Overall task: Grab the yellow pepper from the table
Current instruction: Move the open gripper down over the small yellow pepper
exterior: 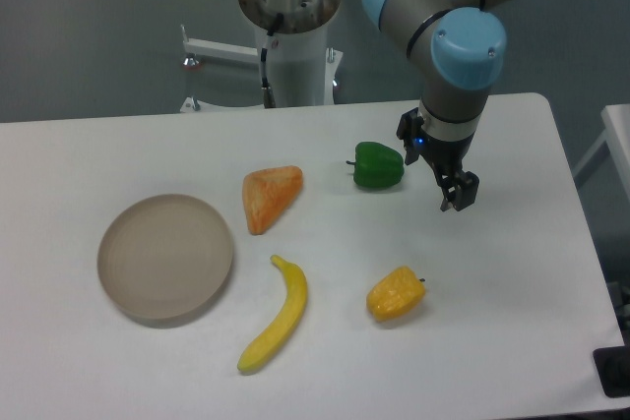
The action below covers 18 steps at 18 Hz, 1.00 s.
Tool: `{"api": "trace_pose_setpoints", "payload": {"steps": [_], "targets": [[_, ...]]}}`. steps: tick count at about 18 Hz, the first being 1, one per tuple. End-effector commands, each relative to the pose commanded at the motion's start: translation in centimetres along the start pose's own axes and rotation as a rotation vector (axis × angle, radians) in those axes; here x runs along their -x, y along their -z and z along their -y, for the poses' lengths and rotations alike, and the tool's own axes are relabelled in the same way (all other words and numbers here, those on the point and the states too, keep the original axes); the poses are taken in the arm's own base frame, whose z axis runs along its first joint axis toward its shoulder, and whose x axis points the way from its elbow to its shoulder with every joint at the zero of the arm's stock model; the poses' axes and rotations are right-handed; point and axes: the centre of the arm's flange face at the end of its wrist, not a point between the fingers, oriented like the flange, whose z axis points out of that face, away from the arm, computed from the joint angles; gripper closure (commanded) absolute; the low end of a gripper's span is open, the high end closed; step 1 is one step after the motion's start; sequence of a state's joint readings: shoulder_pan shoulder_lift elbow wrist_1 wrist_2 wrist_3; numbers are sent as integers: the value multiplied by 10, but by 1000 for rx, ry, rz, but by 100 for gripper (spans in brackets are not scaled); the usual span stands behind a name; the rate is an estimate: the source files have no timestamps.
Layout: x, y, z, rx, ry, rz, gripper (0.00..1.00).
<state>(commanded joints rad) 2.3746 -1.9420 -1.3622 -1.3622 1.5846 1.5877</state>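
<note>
Currently the small lumpy yellow-orange toy pepper (396,294) lies on the flat white table (512,341), right of the long yellow banana (276,317). Black two-finger gripper (458,194) hangs beside the glossy green pepper (378,165); finger spacing unclear.

Beyond the far edge of the white table (512,341), dull grey floor (89,36) under soft, even light, free of hard shadows. Behind that far edge, near its middle, a white metal frame (221,49) standing on the floor. Just off the table's right side, the corner of a second pale surface (618,125). Beside the table's near right corner, a dark object (612,373), too blurred to identify.
</note>
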Motion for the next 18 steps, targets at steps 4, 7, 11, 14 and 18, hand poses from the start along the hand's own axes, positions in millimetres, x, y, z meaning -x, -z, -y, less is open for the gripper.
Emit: {"api": "trace_pose_setpoints", "payload": {"steps": [4,7,11,14,18], "targets": [[1,1,1,2,2,3,0],[5,-4,2,6,2,2,0],[25,-15,8,-8,131,1,0],[41,-33,34,-8,166,-5,0],[60,-59,66,-18,179,45,0]]}}
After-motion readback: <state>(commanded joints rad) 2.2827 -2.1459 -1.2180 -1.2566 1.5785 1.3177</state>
